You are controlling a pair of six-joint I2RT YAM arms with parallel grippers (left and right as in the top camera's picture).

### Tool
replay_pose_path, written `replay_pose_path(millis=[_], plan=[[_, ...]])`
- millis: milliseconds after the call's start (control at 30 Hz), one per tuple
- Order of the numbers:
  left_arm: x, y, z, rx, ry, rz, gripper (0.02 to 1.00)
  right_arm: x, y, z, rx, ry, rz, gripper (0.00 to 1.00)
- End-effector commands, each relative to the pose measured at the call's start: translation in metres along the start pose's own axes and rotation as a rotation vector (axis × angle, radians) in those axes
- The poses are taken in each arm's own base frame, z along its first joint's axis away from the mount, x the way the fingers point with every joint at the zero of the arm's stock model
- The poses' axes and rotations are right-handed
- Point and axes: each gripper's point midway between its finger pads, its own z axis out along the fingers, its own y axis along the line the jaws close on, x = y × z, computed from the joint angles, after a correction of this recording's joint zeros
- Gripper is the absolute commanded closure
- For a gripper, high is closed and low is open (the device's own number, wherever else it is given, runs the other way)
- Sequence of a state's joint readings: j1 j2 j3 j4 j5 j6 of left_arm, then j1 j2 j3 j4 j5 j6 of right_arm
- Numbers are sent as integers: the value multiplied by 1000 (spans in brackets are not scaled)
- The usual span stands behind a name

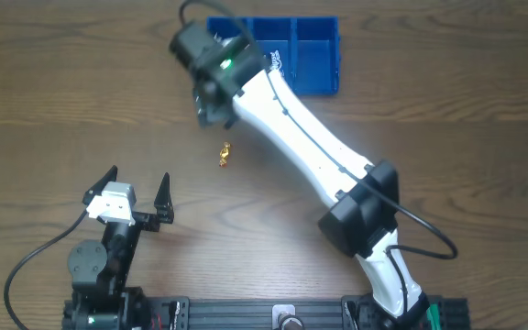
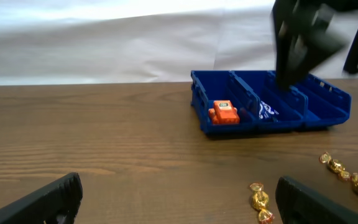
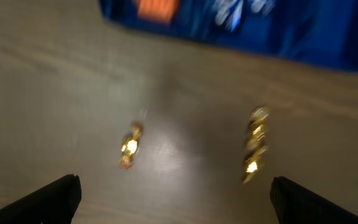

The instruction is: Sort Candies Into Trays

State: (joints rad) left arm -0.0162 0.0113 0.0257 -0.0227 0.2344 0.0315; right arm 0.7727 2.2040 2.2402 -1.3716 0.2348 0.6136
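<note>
Right gripper (image 3: 174, 190), spread wide and empty, hangs above a gold-wrapped candy (image 3: 130, 146) near a second gold candy (image 3: 255, 140); it should centre on one, drop straight, pinch its middle.

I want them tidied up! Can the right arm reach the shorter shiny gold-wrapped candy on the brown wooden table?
Probably yes: the right gripper hangs open above the shorter gold-wrapped candy, with nothing lying between them.

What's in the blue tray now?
An orange candy in one end compartment, two blue-and-white candies in the middle one. The other end compartment looks empty from above. The right arm covers part of the blue tray, so more may be hidden.
</note>
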Motion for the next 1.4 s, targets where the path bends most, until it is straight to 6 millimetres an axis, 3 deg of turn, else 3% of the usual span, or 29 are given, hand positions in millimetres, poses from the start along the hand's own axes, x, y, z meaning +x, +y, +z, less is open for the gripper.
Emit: replay_pose_path(millis=[33, 200, 433, 933, 1033, 1100, 1200, 1400], plan=[[17, -4, 1, 24, 48, 6, 23, 39, 32, 41, -43, 88, 11, 1], [17, -4, 1, 24, 48, 6, 20, 56, 49, 97, -73, 139, 52, 7], [17, -4, 1, 24, 48, 6, 20, 60, 48, 126, -23, 146, 138, 16], [17, -4, 1, 24, 48, 6, 20, 67, 39, 144, 18, 184, 209, 75], [17, -4, 1, 24, 48, 6, 20, 66, 40, 144, 13, 178, 210, 167], [17, -4, 1, 24, 48, 6, 20, 66, 40, 144, 13, 178, 210, 323], [17, -4, 1, 23, 48, 6, 20, 65, 41, 144, 11, 176, 211, 476], [17, -4, 1, 23, 48, 6, 20, 62, 43, 145, 1, 165, 213, 503]])
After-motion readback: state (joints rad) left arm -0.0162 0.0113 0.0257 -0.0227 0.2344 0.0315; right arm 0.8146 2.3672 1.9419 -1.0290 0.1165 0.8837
